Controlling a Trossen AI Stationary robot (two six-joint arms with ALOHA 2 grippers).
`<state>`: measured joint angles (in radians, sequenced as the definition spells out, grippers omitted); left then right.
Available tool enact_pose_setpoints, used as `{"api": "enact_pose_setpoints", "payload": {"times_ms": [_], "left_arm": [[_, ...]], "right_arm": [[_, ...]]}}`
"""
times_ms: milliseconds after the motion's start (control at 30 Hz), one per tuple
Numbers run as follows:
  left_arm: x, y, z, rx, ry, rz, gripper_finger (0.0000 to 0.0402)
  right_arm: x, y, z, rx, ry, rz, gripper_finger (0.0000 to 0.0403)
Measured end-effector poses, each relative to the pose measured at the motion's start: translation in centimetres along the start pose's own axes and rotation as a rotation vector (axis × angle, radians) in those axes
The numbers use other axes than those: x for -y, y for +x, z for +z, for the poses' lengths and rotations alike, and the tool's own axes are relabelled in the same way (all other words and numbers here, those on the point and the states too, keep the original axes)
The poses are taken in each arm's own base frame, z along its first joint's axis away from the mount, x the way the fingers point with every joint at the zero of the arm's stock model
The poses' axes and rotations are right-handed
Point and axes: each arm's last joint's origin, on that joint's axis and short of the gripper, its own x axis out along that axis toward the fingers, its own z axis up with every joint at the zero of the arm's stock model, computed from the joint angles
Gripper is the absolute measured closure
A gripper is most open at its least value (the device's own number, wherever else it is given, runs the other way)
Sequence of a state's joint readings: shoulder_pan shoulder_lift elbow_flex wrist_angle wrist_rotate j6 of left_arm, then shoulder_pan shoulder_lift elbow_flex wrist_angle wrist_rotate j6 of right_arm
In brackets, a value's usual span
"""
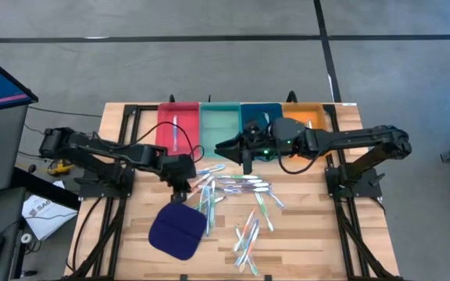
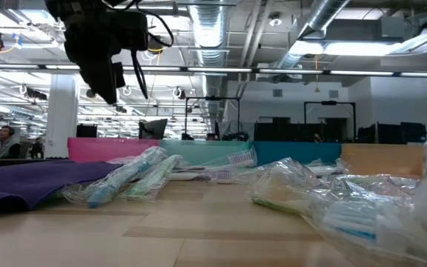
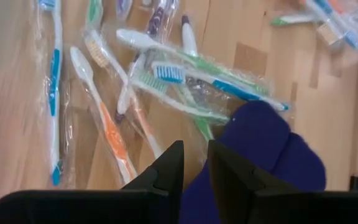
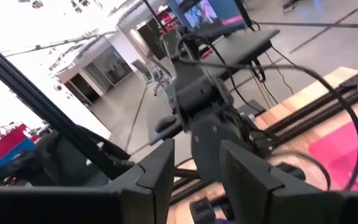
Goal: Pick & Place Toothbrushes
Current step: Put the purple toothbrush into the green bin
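Two dark fingers (image 3: pixel 169 171) of the left gripper (image 3: pixel 194 149) stand nearest in the left wrist view, with only a narrow gap between them and nothing held in it. Just under and past these fingers lies the dark blue cloth pad (image 3: pixel 260 149), and beside the pad the toothbrushes (image 3: pixel 185 106) lie in their clear wrappers, crossing one over another on the wood. One of them has an orange handle (image 3: pixel 114 140) and another has blue accents (image 3: pixel 55 68).

From above, the left gripper hangs over the near edge of this pile, between the pad and the red tray (image 1: pixel 166 136). The toothbrushes make one loose heap in the middle of the table (image 1: pixel 311 234) and a second, smaller group nearer to the front edge. One thin whitish stick (image 1: pixel 174 129) lies already inside the red tray.

The right gripper (image 4: pixel 194 146) is up above the table, near the teal tray (image 1: pixel 219 125) and the blue tray (image 1: pixel 260 113). Its fingers are apart at a middle width and empty, and they face toward the left arm. The orange tray (image 1: pixel 307 113) is last in the row, under the right arm
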<state>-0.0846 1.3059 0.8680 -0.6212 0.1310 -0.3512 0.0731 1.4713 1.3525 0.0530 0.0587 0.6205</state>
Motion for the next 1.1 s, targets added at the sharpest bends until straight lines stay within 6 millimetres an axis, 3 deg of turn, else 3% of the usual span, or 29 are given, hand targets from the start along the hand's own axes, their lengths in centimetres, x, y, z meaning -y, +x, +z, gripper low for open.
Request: {"api": "enact_pose_setpoints", "payload": {"times_ms": [467,1100], "left_arm": [[0.6,-3.1,0.4,0.177,-0.025,-0.064,0.0334],[0.6,-3.3,0.5,0.196,-0.023,-0.069,0.0334]], "right_arm": [[-0.2,0.0,0.3,0.032,0.002,0.026,0.0278],[-0.3,0.0,0.4,0.047,0.003,0.036,0.0278]]}}
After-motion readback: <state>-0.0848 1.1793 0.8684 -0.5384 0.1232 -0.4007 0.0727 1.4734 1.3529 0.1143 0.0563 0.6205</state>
